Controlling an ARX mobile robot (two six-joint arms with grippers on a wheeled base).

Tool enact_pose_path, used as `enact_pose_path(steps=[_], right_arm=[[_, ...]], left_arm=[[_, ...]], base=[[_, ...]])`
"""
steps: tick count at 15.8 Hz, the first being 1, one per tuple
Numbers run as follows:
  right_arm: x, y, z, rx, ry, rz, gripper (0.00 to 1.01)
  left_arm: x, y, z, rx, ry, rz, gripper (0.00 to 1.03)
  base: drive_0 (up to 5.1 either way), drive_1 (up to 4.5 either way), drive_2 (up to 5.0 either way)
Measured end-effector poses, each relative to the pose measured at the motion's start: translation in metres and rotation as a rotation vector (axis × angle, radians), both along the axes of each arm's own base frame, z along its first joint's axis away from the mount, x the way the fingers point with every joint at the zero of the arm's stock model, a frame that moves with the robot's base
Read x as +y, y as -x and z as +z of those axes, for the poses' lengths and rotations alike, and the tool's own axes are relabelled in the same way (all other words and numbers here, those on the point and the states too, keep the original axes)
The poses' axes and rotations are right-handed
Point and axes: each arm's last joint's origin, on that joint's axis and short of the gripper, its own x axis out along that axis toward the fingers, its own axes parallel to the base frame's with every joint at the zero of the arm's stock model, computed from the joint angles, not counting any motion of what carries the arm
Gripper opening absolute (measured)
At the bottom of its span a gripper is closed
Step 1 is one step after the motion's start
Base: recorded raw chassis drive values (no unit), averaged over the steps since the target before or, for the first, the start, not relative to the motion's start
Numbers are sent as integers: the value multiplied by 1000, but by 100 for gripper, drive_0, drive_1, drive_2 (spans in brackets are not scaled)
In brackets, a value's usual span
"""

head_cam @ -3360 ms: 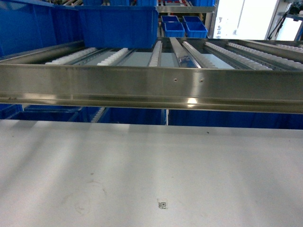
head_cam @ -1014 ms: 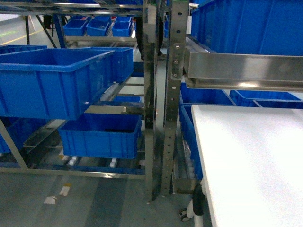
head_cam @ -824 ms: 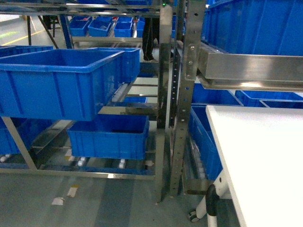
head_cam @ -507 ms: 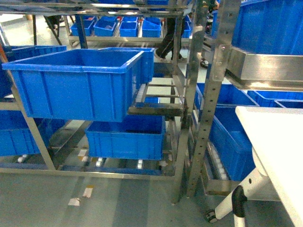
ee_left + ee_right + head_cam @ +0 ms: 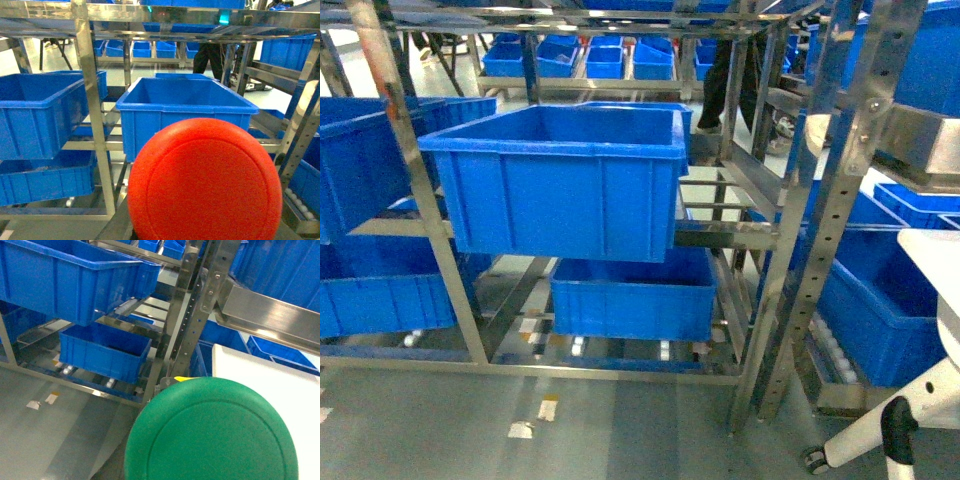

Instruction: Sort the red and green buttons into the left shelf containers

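So we're at the carry-over stage: both buttons look picked up and the robot is facing the left shelf (image 5: pixel 410 180), with nothing dropped in a bin yet as far as I can see. Going left to right: the left arm's camera is almost filled by the red button (image 5: pixel 205 182), one big red cap right up against the lens, so I'd say it's being carried there, but the fingers themselves are hidden behind it and I can't tell if they're pinching it or how they sit. Beyond and above that cap sits a deep blue container (image 5: pixel 185 107) on the shelf rails, with another container (image 5: pixel 35 115) off to its left behind a steel post. Over on the right arm it's the same story with the green button (image 5: pixel 210 432): one green cap hogging the lower frame, fingers not visible, so no call on their grip either. Past it you can see a corner of the white bench (image 5: pixel 270 375) off to the right and more shelf bins to the left. Count: one red, one green, and from the head view I make it a big middle container (image 5: pixel 565 180), one at the left edge, and a lower one (image 5: pixel 635 295) beneath, plus smaller bins further back. Next move, I reckon, is closing in on the shelf and reaching each cap out over an open bin before letting go.
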Motion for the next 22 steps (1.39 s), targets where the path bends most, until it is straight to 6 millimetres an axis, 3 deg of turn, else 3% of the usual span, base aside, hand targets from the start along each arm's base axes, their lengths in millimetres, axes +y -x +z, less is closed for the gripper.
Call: enact_pose_path(steps=[22], right_arm=[[0,0,0,0,0,1,26]], left_arm=[[0,0,0,0,0,3,26]], base=[[-494,251,251]])
